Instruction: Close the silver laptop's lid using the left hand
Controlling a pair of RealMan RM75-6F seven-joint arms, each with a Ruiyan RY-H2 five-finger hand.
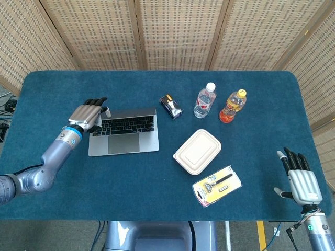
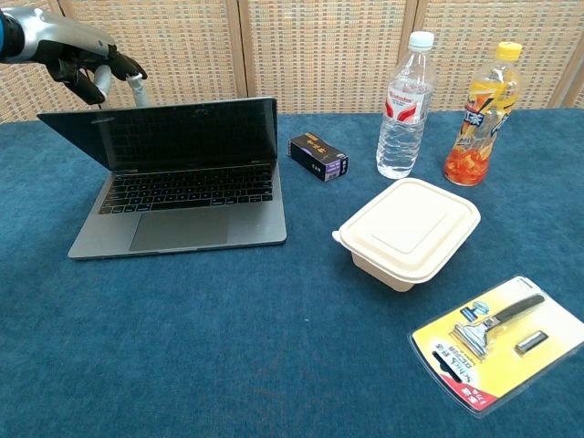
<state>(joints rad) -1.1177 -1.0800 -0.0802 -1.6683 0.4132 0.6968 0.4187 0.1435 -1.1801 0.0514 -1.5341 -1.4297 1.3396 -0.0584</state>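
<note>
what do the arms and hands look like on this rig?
Both arms are rounded silver-grey metal. The left hand has a silver back, black fingers and a blue wrist band. The right hand matches: silver back, black fingers, with a thin cable beside its wrist.

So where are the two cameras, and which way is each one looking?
Head view: high up, looking straight down at the table; shows the left hand and arm, and the right hand.
Chest view: low at the table's near edge, looking across; only the left hand shows.
Both share the laptop, bottles, box and razor pack.
</note>
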